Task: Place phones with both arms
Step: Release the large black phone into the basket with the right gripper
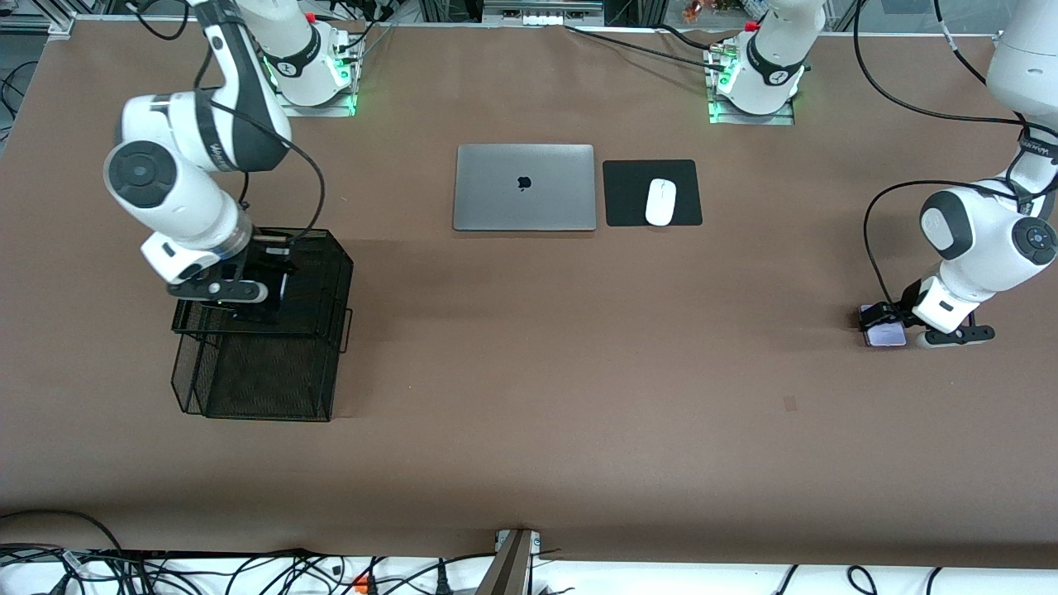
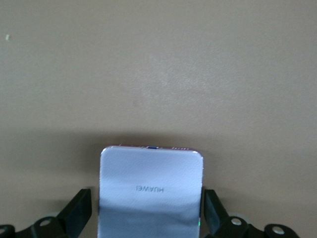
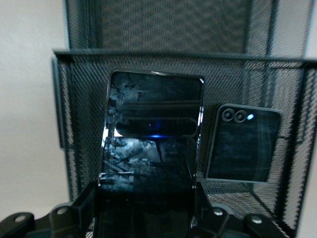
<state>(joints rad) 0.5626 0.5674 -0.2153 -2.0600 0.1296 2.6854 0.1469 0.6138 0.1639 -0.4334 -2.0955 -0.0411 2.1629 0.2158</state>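
The pale lavender-white phone [image 1: 884,334] [image 2: 151,191] lies flat on the table at the left arm's end. My left gripper [image 1: 880,324] [image 2: 147,204] is low over it and open, one finger [image 2: 79,208] on either side of the phone. My right gripper [image 1: 263,297] [image 3: 146,198] is shut on the long black phone [image 3: 151,144], holding it inside the black mesh basket [image 1: 273,388] [image 3: 173,29]. The small squarish black phone [image 3: 242,144] lies in the basket beside the long one.
A shut grey laptop [image 1: 524,188] and a white mouse [image 1: 660,202] on a black pad [image 1: 628,194] sit mid-table near the robots' bases. Brown table surface stretches between the basket and the lavender phone.
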